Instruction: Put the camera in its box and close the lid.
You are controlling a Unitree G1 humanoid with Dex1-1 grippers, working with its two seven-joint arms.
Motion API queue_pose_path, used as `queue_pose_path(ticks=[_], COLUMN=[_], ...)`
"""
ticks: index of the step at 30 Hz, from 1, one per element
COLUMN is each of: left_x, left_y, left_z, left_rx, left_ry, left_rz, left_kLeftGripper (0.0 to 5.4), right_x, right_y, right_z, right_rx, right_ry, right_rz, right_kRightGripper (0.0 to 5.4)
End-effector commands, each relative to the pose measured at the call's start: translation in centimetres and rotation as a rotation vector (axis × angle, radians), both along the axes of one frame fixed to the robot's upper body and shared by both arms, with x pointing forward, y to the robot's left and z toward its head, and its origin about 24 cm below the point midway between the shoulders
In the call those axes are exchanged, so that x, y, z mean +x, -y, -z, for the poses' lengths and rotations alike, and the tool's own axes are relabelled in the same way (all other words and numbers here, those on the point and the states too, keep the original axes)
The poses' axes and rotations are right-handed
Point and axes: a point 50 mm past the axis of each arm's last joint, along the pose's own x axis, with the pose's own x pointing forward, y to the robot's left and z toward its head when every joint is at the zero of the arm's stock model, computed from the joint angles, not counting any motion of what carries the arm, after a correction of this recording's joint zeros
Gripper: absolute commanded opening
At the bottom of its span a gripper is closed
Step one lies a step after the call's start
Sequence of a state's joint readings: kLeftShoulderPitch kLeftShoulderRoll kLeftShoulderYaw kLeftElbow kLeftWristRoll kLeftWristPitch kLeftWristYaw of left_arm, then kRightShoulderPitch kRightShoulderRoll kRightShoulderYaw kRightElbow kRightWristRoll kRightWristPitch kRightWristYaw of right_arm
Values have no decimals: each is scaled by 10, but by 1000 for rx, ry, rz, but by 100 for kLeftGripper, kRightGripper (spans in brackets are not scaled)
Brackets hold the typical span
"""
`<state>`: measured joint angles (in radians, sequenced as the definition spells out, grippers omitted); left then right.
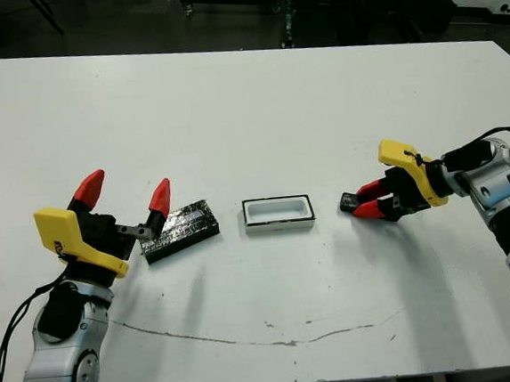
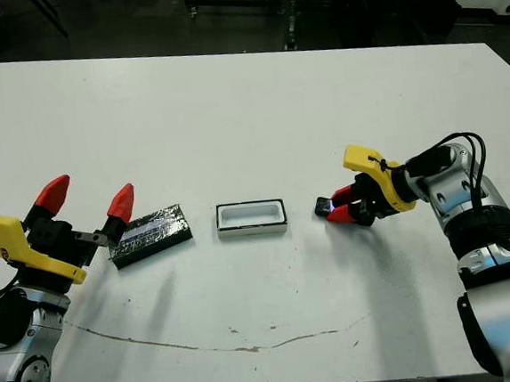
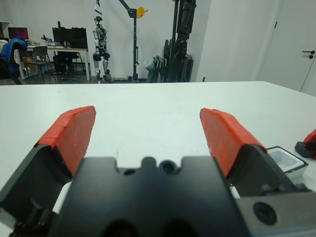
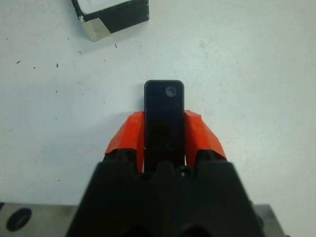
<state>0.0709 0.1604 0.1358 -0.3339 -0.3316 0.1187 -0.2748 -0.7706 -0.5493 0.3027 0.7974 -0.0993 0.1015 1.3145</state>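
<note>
Right end effector (image 4: 164, 129) clamps the flat, matte-black, round-cornered camera (image 4: 164, 116) bar.

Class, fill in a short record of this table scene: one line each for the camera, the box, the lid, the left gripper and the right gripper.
camera: clamped between the right gripper's fingers, to the right of the box
box: mid-table, open, hollow empty
lid: flat on the table left of the box, apart from it
left gripper: open, holding nothing, beside the lid's left end
right gripper: shut on the camera
</note>
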Motion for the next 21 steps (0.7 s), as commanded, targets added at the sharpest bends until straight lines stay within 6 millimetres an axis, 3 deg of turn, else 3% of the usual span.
queue_pose_path(ticks=[1, 7, 11, 21], left_x=[0, 1, 1, 1], left_y=[0, 0, 0, 1], left_z=[2, 1, 1, 2], left_rx=[7, 17, 20, 24], left_ry=[-20, -14, -14, -15], left_rz=[-4, -2, -3, -3], left_kLeftGripper=[540, 540, 540, 540], right_x=[-6, 3, 11, 36], right_y=[11, 9, 4, -34], right_z=[11, -5, -20, -69], right_rx=[-92, -82, 21, 182], right_ry=[-3, 79, 104, 216], right_rz=[11, 28, 49, 1], right_kRightGripper=[167, 167, 167, 167])
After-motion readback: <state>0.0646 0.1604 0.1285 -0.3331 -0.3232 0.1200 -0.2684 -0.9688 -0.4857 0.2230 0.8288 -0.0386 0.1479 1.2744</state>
